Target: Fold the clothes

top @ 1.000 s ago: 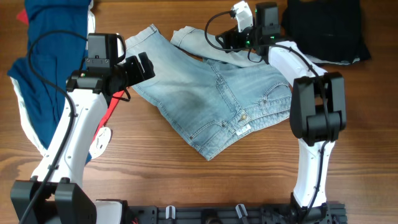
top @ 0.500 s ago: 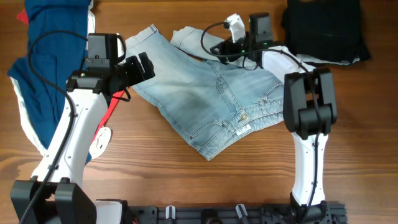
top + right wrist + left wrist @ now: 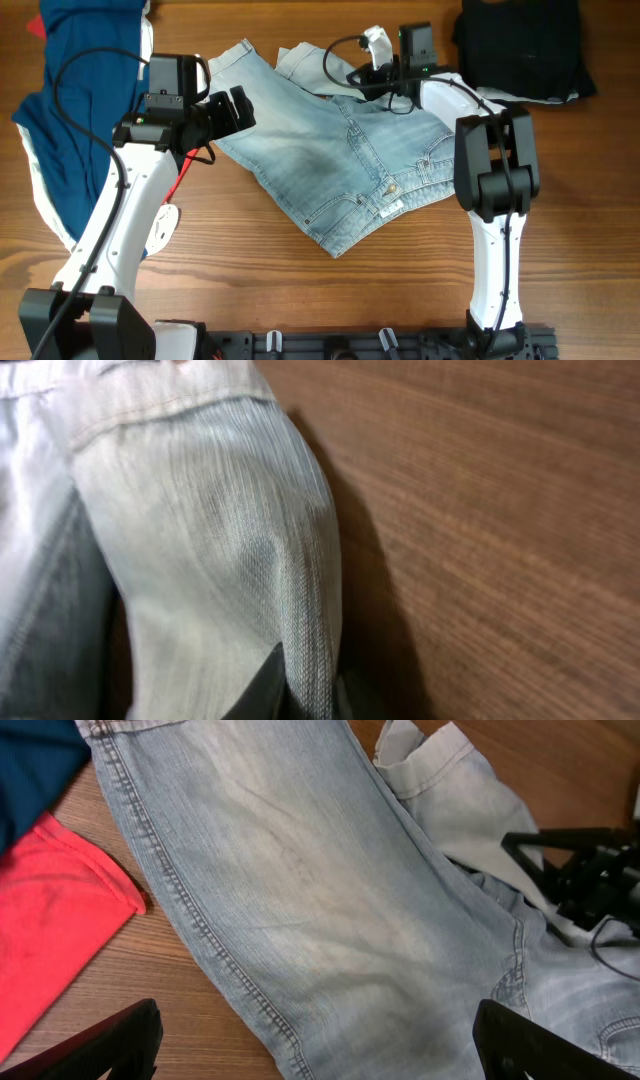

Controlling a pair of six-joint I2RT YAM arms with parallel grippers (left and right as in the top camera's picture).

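Note:
Pale faded-blue denim shorts (image 3: 330, 150) lie spread across the middle of the table. My left gripper (image 3: 238, 108) hovers over their left leg, wide open, with denim (image 3: 330, 900) showing between its fingers and nothing held. At the shorts' far edge my right gripper (image 3: 352, 78) is shut on a raised fold of the denim (image 3: 200, 540). In the right wrist view the cloth is pinched between the two fingertips (image 3: 270, 685). The left wrist view also shows the right gripper (image 3: 575, 870) at its right side.
A large navy garment (image 3: 80, 110) with a red part (image 3: 50, 930) and white edges lies at the left, under my left arm. Black garments (image 3: 520, 45) sit at the back right. Bare wood table (image 3: 300, 290) runs along the front.
My right gripper has come down onto the shorts' far edge and closed on a fold of denim. The left gripper has shifted slightly right, still open.

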